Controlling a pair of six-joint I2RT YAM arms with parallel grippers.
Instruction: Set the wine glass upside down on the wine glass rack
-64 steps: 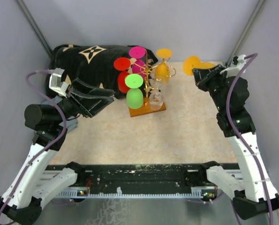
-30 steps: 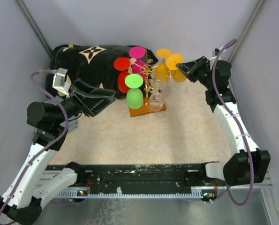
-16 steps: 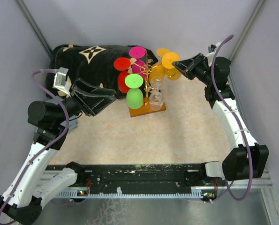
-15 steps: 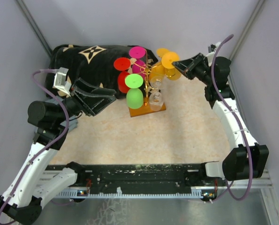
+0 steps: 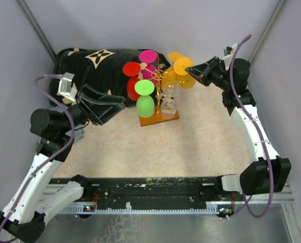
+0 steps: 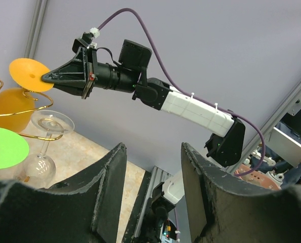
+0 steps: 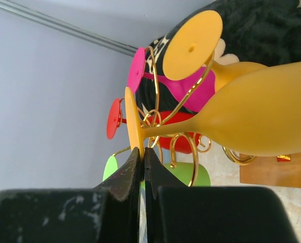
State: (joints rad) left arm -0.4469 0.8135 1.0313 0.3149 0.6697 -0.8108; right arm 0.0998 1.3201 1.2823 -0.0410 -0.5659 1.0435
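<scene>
My right gripper point(image 5: 192, 71) is shut on the round foot of an orange wine glass point(image 5: 183, 66). It holds the glass upside down and tilted beside the right side of the gold wire rack point(image 5: 163, 77). In the right wrist view the fingertips point(image 7: 142, 152) pinch the foot's rim, and the bowl point(image 7: 261, 116) lies against the gold curls point(image 7: 193, 152). Red point(image 5: 131, 69), pink point(image 5: 148, 56), green point(image 5: 144, 87), clear point(image 5: 169, 105) and another orange glass point(image 5: 174, 56) hang on the rack. My left gripper point(image 5: 117, 104) is open and empty, left of the rack; it also shows in its own view point(image 6: 153, 148).
The rack's wooden base point(image 5: 159, 118) stands on the beige mat. A black patterned cloth point(image 5: 94, 66) lies bunched at the back left, behind my left gripper. Grey walls close in the back and both sides.
My right arm has carried the orange glass from the back right corner leftward to the rack's right side. In the last half second it barely shifted. The left arm has not moved.
</scene>
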